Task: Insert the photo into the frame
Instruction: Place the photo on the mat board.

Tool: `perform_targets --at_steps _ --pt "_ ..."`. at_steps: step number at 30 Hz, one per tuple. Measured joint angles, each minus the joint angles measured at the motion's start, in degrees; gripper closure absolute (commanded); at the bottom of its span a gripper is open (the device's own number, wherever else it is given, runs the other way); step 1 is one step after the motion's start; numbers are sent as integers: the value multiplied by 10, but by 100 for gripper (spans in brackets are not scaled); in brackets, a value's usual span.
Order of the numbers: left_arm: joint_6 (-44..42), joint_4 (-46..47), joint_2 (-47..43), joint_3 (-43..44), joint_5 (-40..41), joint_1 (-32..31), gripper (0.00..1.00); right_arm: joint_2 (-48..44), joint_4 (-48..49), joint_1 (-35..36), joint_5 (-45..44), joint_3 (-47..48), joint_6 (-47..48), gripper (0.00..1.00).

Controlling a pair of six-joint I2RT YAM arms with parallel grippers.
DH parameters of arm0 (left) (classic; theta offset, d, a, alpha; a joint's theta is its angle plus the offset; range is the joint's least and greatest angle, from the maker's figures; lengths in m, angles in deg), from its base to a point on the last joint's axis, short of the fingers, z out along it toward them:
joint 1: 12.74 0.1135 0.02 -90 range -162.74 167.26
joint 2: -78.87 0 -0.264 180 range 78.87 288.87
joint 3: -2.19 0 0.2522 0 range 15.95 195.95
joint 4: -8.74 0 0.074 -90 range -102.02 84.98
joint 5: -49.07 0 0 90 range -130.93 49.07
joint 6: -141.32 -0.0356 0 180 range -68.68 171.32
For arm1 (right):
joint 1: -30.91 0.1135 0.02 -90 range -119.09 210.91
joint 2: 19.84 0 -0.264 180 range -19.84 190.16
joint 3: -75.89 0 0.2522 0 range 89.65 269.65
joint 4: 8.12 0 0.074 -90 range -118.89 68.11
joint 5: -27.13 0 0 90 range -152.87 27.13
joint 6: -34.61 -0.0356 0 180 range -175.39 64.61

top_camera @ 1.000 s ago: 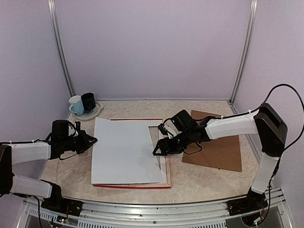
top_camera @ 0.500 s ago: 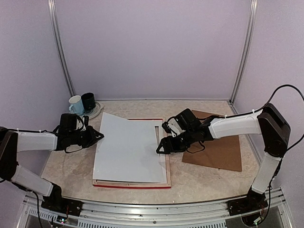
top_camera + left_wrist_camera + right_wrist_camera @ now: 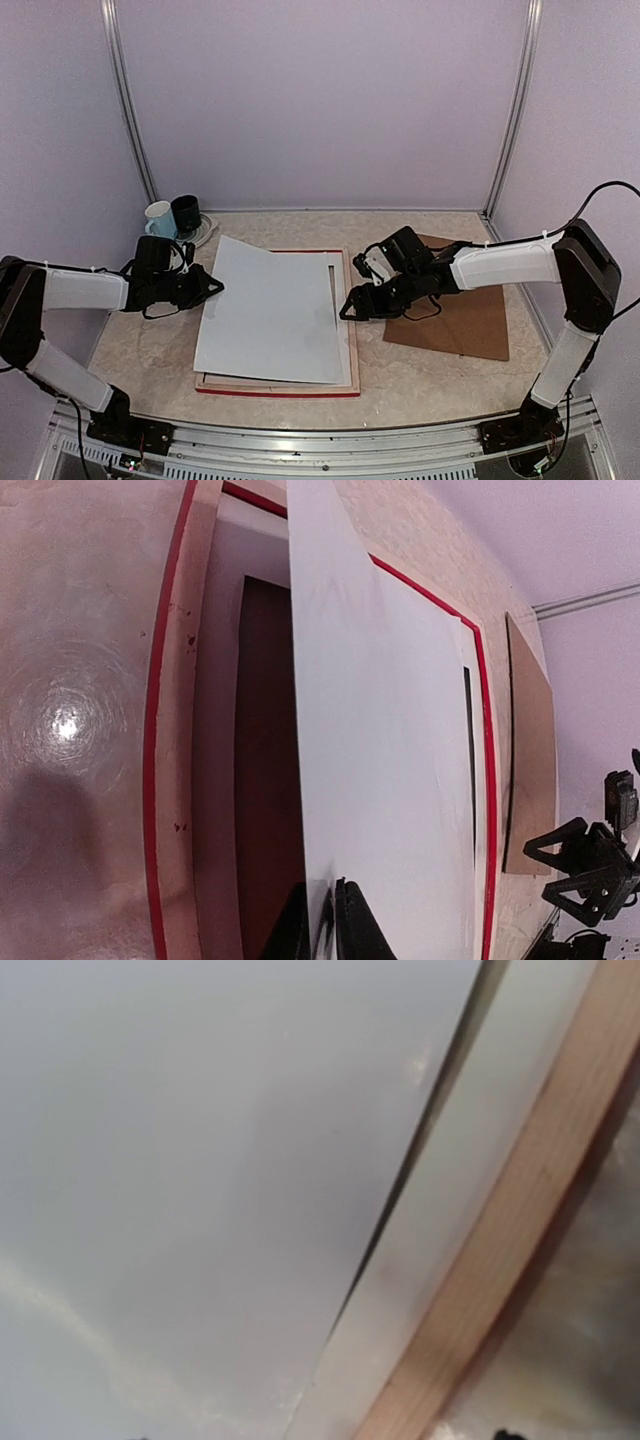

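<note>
The photo point(image 3: 270, 310) lies white back up over the frame point(image 3: 352, 335), which lies flat with pale wood sides and a red lower edge. My left gripper point(image 3: 212, 285) is shut on the photo's left edge and holds that edge raised. In the left wrist view the fingers pinch the photo point(image 3: 390, 730) at the bottom, left gripper point(image 3: 335, 895), with the frame point(image 3: 172, 780) underneath. My right gripper point(image 3: 352, 305) is open and low over the frame's right side, beside the photo's right edge. The right wrist view shows the photo point(image 3: 200, 1160) and the frame's wood rail point(image 3: 520, 1200).
A brown backing board point(image 3: 460, 310) lies on the table to the right of the frame, under the right arm; it also shows in the left wrist view point(image 3: 527, 740). A pale mug point(image 3: 160, 222) and a dark mug point(image 3: 186, 214) stand at the back left.
My left gripper has moved right with the photo's left edge, shifting the photo right over the frame. My right gripper has drawn back right to the frame's right rail.
</note>
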Motion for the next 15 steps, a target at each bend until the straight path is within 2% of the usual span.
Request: perform_targets --at_steps 5,15 --pt "-2 0 11 4 0 -5 100 -5 0 -3 -2 -1 1 27" --pt "6 16 37 14 -10 -11 100 -6 0 -3 -2 -6 1 27"
